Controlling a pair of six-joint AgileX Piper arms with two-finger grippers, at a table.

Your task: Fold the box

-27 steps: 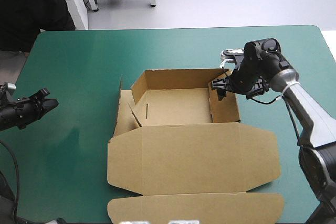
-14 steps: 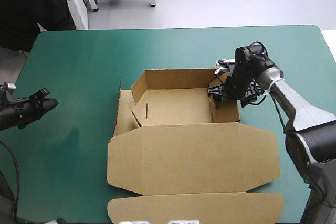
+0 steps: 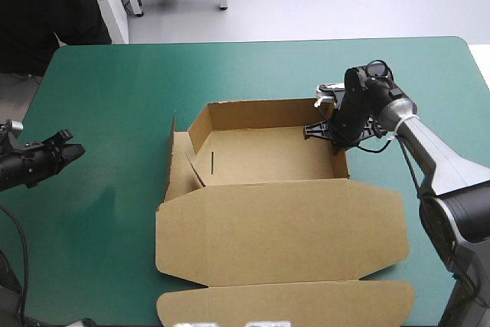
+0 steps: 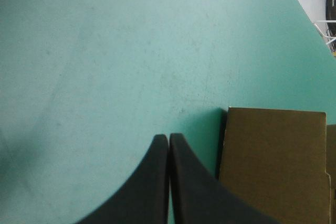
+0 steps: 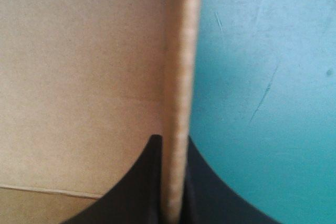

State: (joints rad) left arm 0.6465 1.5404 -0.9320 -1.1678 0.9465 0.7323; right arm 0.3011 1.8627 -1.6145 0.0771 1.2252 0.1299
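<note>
R wall (image 3: 342, 162) of box (image 3: 260, 155), earlier leaning in, is now standing upright, R gripper (image 3: 325, 132) clamping its rim edge-on; L gripper (image 3: 70, 151), closed & empty, is idling well apart.

Right arm (image 3: 442, 157), frame right: silver-grey links, black wrist. Left arm (image 3: 27, 163): black. Fingers (image 4: 152, 187): black curved fins.
</note>
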